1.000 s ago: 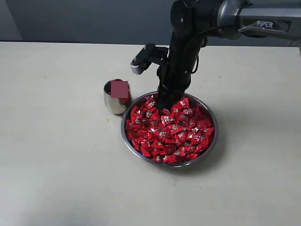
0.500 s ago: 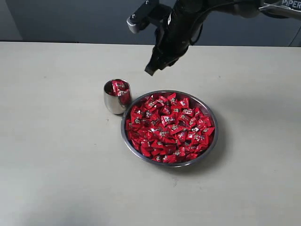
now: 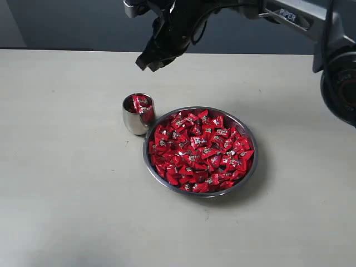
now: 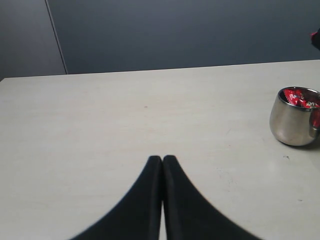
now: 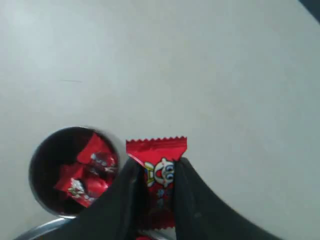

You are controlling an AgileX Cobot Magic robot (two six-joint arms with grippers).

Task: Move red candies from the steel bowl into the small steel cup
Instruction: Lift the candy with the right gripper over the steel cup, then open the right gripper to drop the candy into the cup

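Candies [image 3: 200, 153] fill the steel bowl [image 3: 203, 194]; several in the cup [image 3: 132, 125].

Right arm [image 3: 183, 25]: black wrist section, then a silver-grey link [image 3: 278, 6] lettered "PIPER" in white, ending in a large black round joint [image 3: 339, 83]. A grey-cased module [image 3: 130, 6] sits on the wrist. Jaws on both arms are matte black, smooth, tapering to narrow tips.
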